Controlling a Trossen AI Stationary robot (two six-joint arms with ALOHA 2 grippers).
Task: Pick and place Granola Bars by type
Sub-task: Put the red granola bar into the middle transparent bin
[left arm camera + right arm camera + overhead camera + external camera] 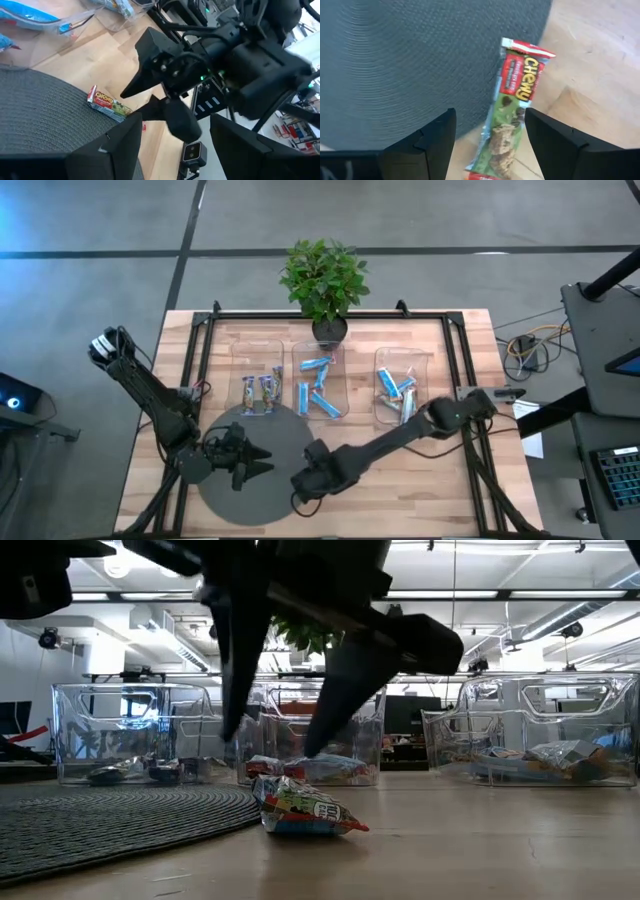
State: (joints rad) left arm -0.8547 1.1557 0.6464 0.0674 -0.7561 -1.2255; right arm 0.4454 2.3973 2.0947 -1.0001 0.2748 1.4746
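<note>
Right gripper [487, 142]: your fingers are spread apart just above the green bar [512, 115], nothing pinched.
Green bar: lies at the near right edge of the round mat [395, 60], part on it, part on the wood table [600, 60].
Left gripper [262, 461]: jaws wide, holding nothing, over the mat beside yours.
Low view: bar [300, 810] flat on the table under the fingers.
High view only: the arm hides that bar, but you get three trays [320, 395] at the far side with other bars [318, 385].

Green Chewy bar [512, 115] flat at mat edge [485, 95]
</note>
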